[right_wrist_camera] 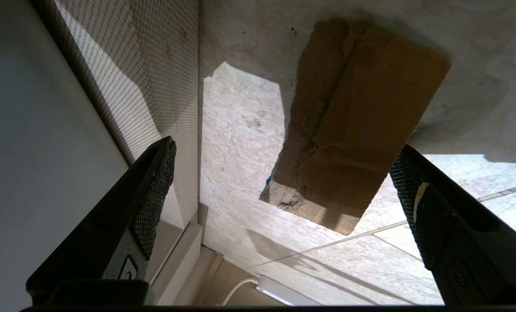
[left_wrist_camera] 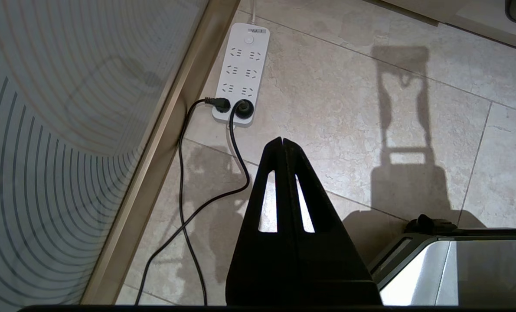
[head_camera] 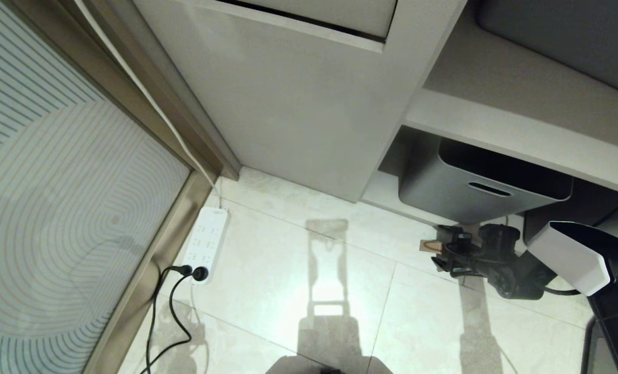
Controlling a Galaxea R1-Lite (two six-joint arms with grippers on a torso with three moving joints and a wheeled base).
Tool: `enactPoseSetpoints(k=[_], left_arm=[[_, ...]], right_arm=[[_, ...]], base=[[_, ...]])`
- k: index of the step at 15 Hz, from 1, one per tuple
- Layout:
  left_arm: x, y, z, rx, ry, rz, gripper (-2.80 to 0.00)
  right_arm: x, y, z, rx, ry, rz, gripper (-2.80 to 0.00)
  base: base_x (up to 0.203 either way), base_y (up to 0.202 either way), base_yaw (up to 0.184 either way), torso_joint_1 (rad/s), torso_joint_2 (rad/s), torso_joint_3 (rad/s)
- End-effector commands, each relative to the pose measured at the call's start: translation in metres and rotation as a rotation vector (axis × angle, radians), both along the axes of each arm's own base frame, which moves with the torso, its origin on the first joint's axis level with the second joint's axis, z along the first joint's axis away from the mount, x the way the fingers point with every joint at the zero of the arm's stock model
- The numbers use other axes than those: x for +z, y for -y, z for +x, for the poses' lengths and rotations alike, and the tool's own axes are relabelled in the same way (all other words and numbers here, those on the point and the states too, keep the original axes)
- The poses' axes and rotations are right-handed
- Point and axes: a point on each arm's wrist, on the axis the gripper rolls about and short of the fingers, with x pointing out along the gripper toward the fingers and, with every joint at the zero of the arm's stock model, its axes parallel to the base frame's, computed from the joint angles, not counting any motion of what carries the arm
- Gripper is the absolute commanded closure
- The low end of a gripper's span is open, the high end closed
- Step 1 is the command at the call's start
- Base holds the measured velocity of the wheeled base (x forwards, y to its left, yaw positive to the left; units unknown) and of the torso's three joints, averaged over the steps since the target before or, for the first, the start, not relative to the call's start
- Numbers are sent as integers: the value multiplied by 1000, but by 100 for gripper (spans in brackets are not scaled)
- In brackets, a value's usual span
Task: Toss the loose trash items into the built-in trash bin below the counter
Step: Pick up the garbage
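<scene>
The right hand [head_camera: 440, 253], fingers spread wide and holding nothing, hangs low over a folded tan cardboard piece [right_wrist_camera: 353, 125] lying between them on the floor tiles [head_camera: 298, 280], just beside a grey tub [head_camera: 470, 187]; the left hand [left_wrist_camera: 282, 143] is closed and empty.

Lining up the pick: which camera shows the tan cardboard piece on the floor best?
The right wrist view: the cardboard piece shows large near the middle, lying flat between the open right gripper's fingers. The head view shows only its edge beside the gripper; the left wrist view catches a corner at the frame edge.
</scene>
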Motion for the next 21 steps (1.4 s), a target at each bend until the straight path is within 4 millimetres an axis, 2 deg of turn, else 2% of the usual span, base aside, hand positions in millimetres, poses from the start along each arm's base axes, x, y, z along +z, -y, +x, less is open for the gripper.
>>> enactPoseSetpoints(k=[1,7,17,18,21], left_arm=[[0,0,0,0,-2,0,0],[0,0,0,0,-2,0,0],[0,0,0,0,-2,0,0],[0,0,0,0,-2,0,0],[0,0,0,0,-2,0,0]], right_arm=[[-1,0,-2,0,-7,11,-280],[-4,-2,-14,8,-49,1,-280],[-12,-6,-13,24,-57,2,-280],[-14,-7,-13,28,-59,4,0],[-12,-9,-11,32,-54,10,0]], base=[[0,0,0,0,0,0],[0,0,0,0,0,0],[0,0,0,0,0,0],[0,0,0,0,0,0],[0,0,0,0,0,0]])
